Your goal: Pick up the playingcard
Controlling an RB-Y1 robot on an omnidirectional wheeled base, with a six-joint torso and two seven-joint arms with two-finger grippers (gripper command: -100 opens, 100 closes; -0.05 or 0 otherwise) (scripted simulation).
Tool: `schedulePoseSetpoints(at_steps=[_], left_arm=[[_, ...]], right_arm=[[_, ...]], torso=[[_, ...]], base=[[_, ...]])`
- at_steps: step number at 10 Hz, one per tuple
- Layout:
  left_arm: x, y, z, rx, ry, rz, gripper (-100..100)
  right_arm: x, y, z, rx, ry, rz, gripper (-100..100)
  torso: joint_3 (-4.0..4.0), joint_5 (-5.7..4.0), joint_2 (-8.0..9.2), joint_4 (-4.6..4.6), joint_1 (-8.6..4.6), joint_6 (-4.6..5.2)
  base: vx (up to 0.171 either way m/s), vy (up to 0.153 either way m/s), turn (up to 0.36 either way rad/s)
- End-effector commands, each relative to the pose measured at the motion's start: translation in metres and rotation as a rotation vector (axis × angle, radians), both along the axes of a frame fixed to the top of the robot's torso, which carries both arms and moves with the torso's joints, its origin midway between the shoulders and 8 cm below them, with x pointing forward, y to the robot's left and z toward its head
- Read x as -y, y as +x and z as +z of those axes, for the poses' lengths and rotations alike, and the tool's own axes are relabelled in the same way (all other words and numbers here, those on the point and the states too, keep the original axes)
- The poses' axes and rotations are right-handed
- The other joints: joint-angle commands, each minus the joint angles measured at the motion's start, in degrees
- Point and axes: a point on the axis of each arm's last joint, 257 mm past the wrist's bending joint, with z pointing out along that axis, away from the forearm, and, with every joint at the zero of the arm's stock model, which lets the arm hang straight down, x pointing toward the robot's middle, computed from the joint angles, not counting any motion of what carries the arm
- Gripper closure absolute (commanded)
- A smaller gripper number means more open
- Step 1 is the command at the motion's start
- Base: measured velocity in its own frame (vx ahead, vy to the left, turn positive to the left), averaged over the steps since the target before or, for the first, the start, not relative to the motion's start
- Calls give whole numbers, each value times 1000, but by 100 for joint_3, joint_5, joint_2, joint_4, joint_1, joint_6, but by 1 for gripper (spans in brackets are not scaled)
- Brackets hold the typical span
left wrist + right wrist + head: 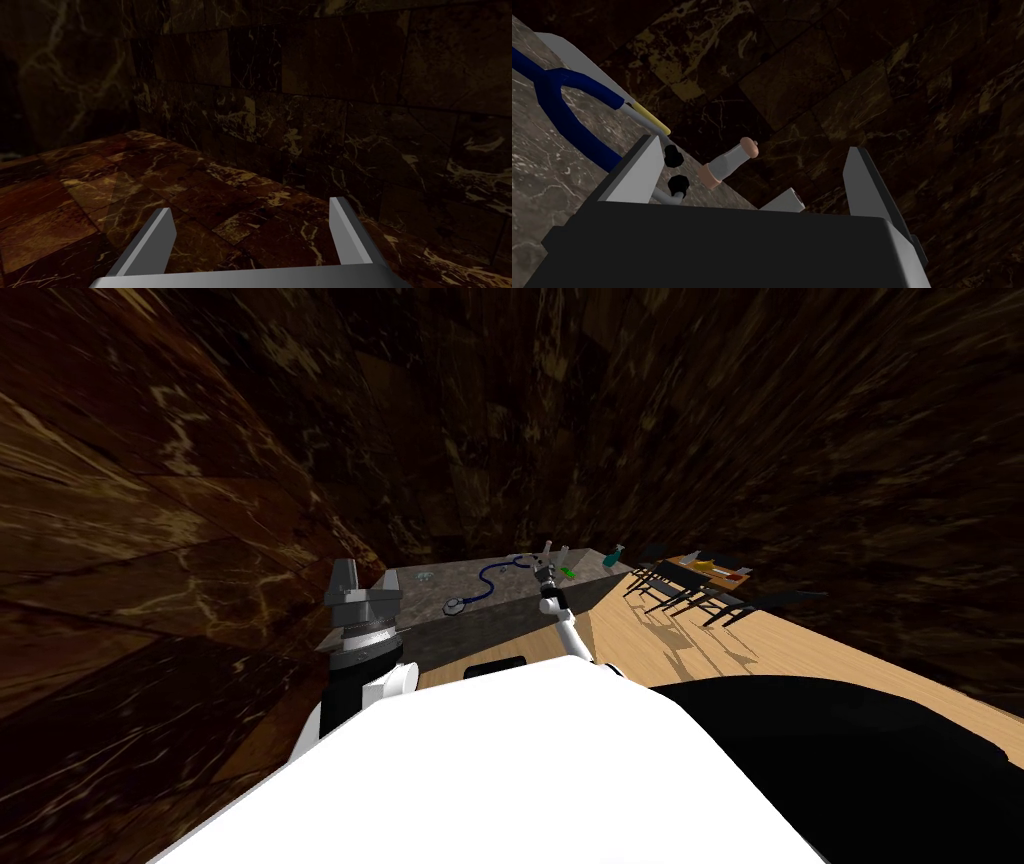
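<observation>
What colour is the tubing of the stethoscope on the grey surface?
The stethoscope tubing is dark blue, best seen in the right wrist view.

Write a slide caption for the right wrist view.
Open right gripper over the edge of a grey marbled counter, beside a blue stethoscope and a peach-capped tube.

We are finding no text, label, brand, number or sign that we can read. The teal bottle (612,555) at the far right end of the grey counter (420,598) is perhaps carrying a label, but it is showing too small for us to tell.
</observation>
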Motion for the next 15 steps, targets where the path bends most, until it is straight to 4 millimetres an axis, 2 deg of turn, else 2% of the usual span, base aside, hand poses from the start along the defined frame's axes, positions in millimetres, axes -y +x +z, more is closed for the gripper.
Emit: schedulePoseSetpoints(at_steps=[1, 3, 4, 5, 6, 7, 10, 15], left_arm=[[0, 0, 0, 0, 0, 0, 0], [0, 0, 0, 0, 0, 0, 0], [0, 0, 0, 0, 0, 0, 0], [0, 0, 0, 0, 0, 0, 0], [0, 0, 0, 0, 0, 0, 0], [0, 0, 0, 0, 0, 0, 0], [0, 0, 0, 0, 0, 0, 0], [0, 0, 0, 0, 0, 0, 0]], right_arm=[[-2, 7, -12, -27, 30, 9, -100], [-10, 28, -24, -76, 133, 47, -100], [-7, 29, -35, -96, 148, 43, -100], [-13, 38, -35, -109, 200, 64, -100], [-11, 38, -46, -131, 205, 58, -100], [-15, 47, -53, -155, 260, 75, -100], [-18, 54, -70, -200, 315, 85, -100], [-34, 70, -102, -295, 470, 120, -100]], torso=[[0, 0, 0, 0, 0, 0], [-2, 0, -2, -1, 1, 0], [-4, 0, -7, -2, -2, 0], [-5, -1, -7, -2, -2, 1], [-5, 0, -8, -2, 1, 0], [-3, 0, -5, -2, 1, 1], [-6, 0, -9, -2, 2, 0], [-6, 0, -10, -3, 1, 1]], base=[[10, -11, 2], [23, -15, 14], [28, -19, 12], [25, -9, 21], [21, -8, 14], [31, -18, 26], [32, -12, 28], [39, -14, 41]])
